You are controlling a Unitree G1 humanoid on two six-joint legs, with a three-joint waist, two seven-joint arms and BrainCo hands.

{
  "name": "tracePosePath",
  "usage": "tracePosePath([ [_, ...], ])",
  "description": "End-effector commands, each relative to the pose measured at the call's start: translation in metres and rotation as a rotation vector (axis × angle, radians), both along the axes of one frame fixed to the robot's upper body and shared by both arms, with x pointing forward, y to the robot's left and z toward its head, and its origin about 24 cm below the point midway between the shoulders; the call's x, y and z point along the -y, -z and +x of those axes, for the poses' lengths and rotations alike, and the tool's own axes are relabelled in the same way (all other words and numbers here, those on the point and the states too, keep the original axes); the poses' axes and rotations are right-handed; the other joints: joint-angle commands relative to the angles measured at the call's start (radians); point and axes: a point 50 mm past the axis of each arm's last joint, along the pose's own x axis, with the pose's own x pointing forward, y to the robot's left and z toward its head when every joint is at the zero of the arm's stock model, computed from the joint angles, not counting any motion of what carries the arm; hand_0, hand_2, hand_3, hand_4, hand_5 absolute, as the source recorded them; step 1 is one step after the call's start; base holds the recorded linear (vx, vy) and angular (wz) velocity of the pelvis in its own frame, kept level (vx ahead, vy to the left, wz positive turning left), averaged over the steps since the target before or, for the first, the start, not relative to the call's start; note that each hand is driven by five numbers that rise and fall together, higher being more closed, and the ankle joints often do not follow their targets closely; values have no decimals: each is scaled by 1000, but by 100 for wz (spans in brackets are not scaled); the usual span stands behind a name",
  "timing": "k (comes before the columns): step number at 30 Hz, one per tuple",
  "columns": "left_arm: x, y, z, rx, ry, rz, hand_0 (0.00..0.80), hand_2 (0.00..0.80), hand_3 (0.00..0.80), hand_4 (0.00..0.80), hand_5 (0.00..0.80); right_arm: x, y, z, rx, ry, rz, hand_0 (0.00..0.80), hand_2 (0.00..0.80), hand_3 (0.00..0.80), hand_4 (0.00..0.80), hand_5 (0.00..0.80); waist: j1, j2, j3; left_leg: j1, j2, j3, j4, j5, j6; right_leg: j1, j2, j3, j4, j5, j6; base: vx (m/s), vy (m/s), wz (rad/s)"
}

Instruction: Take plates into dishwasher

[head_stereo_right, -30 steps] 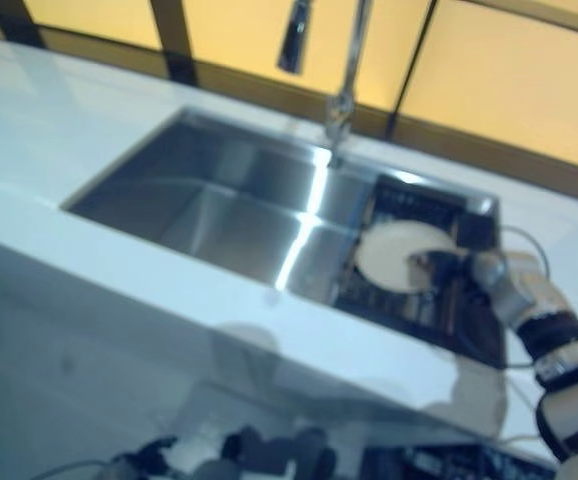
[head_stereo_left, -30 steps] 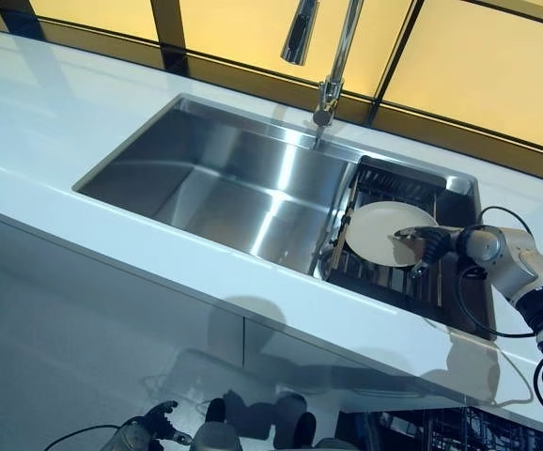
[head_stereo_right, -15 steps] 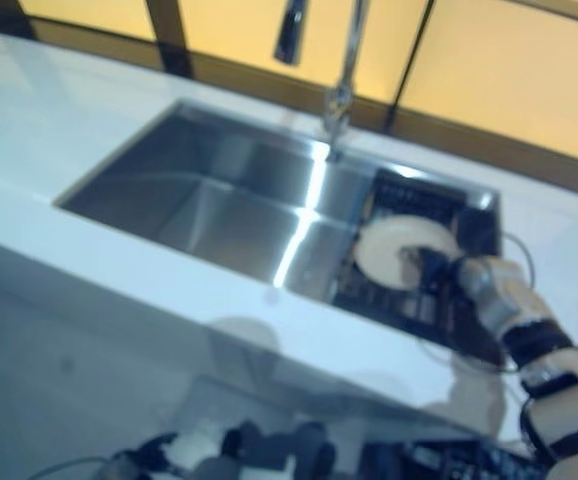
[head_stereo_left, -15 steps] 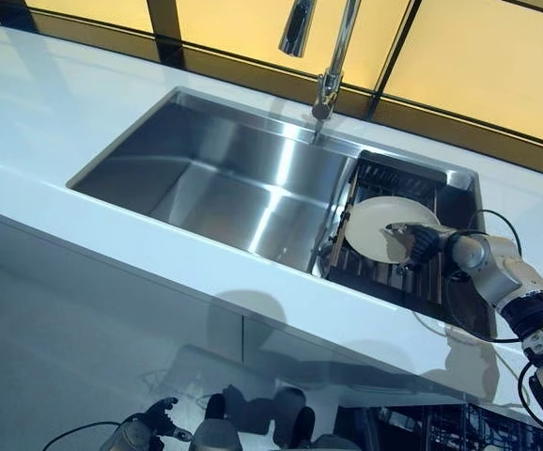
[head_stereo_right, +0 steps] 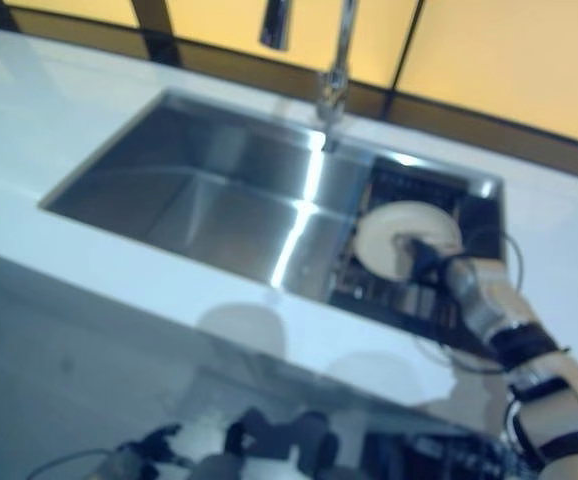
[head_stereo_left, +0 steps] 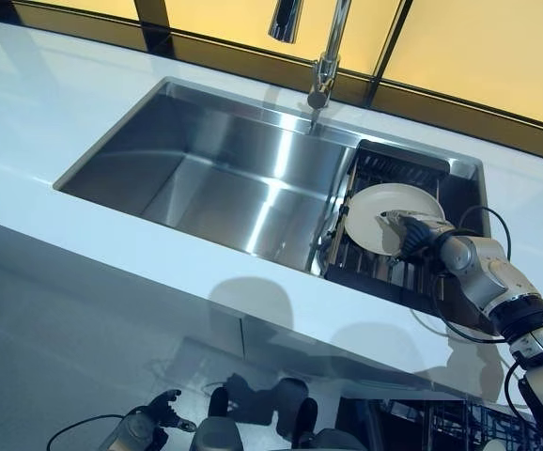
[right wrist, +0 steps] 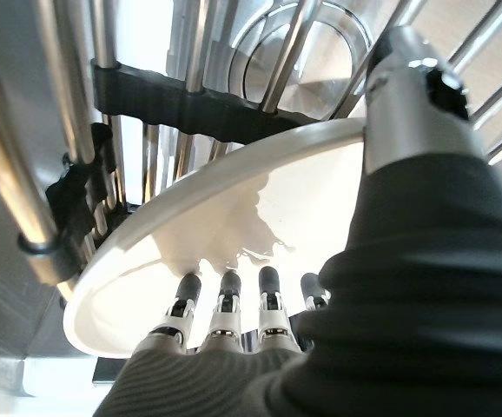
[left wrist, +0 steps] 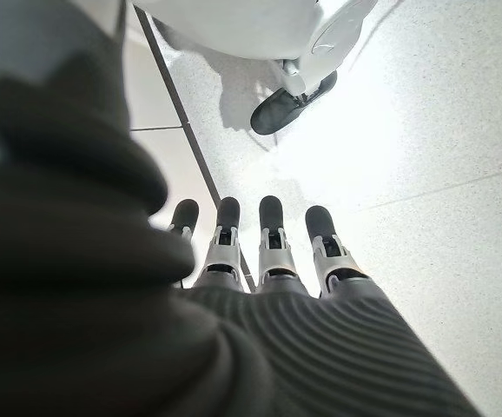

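Plate (head_stereo_left: 377, 214) on rack (head_stereo_left: 395, 169) in sink (head_stereo_left: 206, 178)

One plate (head_stereo_left: 377, 216): plain white, round, shallow rim. Tilted up on edge, leaning in the dark wire drying rack (head_stereo_left: 395, 169) at the sink's right end. Right robot hand (head_stereo_left: 412, 232) rests open on it, fingers on its face, thumb over its rim.

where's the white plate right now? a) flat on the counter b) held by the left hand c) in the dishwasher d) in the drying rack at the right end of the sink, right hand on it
d: the white plate leans in the dark rack at the sink's right end, with the right hand on it, thumb over its rim and fingers on its face; the left hand hangs open above the floor.
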Motion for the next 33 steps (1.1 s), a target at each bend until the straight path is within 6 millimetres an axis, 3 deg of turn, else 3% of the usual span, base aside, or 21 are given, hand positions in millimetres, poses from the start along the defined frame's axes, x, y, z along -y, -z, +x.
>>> tracePosePath([
  [1,19,1,14,26,37,-44,0,0,0,0,0,-1,-2,0,18,0,-26,0,0,0,0,0,1,-21,10,-23,-25,50,12,-18,59,-17,-43,44,73,-28,56,0,0,0],
  [17,18,-1,18,33,28,-45,0,0,0,0,0,7,15,-6,5,46,-130,0,0,0,0,0,-1,-21,10,-28,-34,43,12,-22,66,-24,-45,51,81,-30,59,0,0,0],
  [19,19,-1,19,35,29,-47,0,0,0,0,0,8,15,-5,21,67,-114,800,800,800,800,800,0,-19,12,-28,-35,41,11,-23,67,-24,-44,52,81,-30,59,0,0,0],
  [33,22,2,15,31,25,-59,0,0,0,0,0,6,3,-4,224,86,7,800,800,800,800,800,-6,-13,3,-28,-44,27,10,-28,72,-24,-42,69,71,-25,62,0,0,0],
])
